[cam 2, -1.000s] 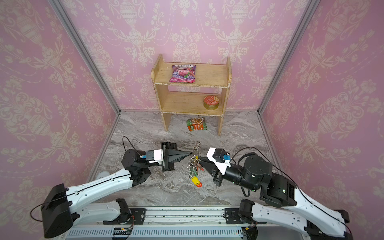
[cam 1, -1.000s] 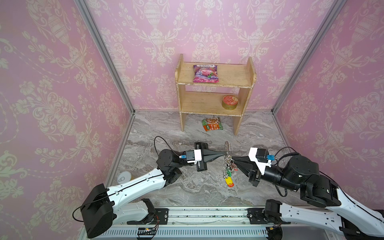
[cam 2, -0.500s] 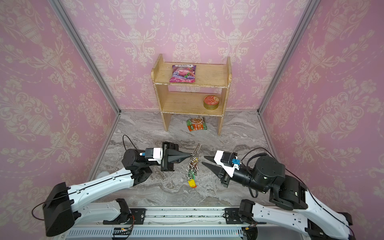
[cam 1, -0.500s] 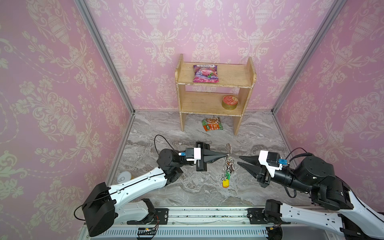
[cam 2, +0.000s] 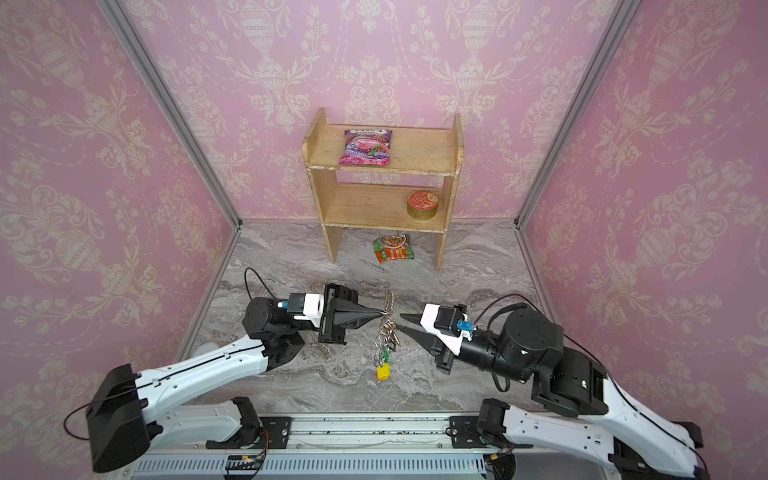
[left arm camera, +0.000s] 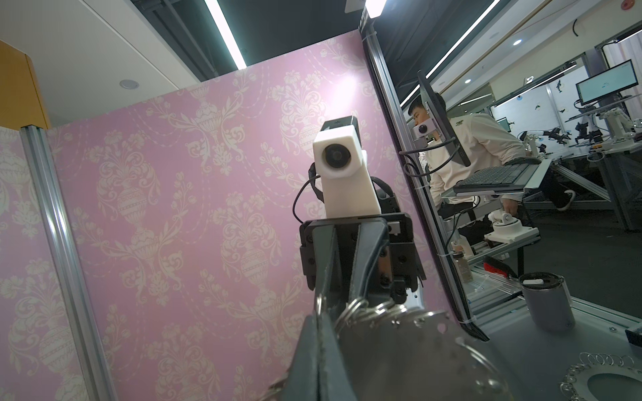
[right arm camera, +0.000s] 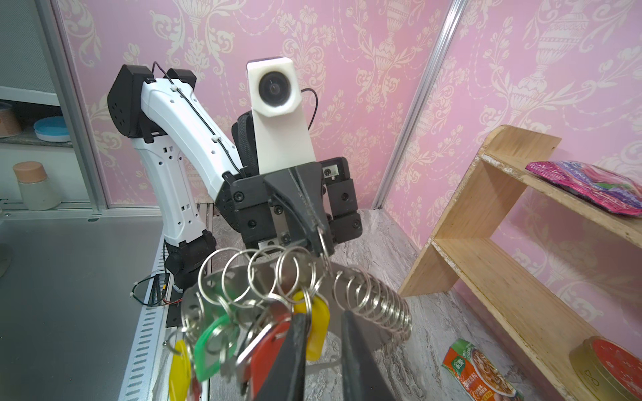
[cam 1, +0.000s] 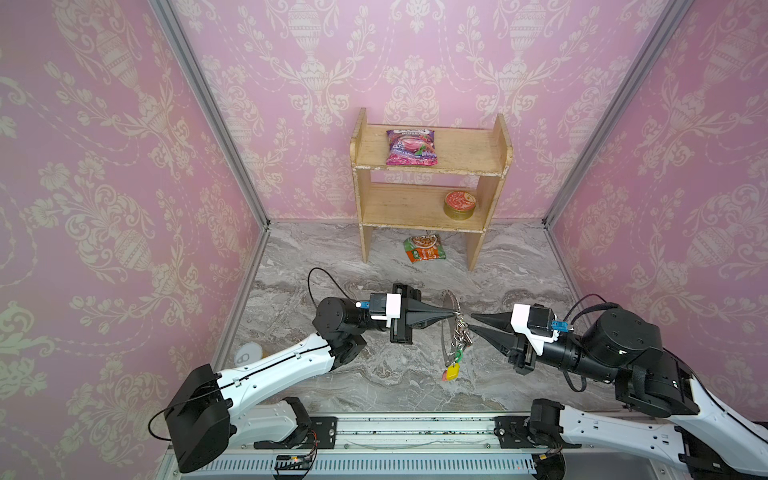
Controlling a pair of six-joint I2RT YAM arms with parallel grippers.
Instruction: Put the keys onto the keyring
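The keyring [cam 1: 447,332] hangs upright above the marble floor, seen edge-on in both top views. My left gripper [cam 1: 453,312] is shut on one of its small silver loops [left arm camera: 318,305]. The keys [cam 1: 454,365] dangle from the ring's lower loops. In the right wrist view they carry a green tag [right arm camera: 212,343], yellow tags [right arm camera: 318,323] and an orange-red tag [right arm camera: 274,350]. My right gripper [cam 1: 471,322] is open just right of the ring. Its fingers [right arm camera: 295,347] are a narrow gap apart with nothing pinched. The same shows for the keyring [cam 2: 388,309], left gripper [cam 2: 381,312] and right gripper [cam 2: 400,322].
A wooden shelf [cam 1: 430,166] stands at the back wall with a pink snack packet [cam 1: 411,146] and a round tin [cam 1: 459,204]. A green-orange packet [cam 1: 424,248] lies on the floor under it. A white disc [cam 1: 248,353] sits by the left wall.
My right gripper drew back to the right from the keys, then came in again toward the ring. The hanging keys swung and settled. The left gripper kept its hold.
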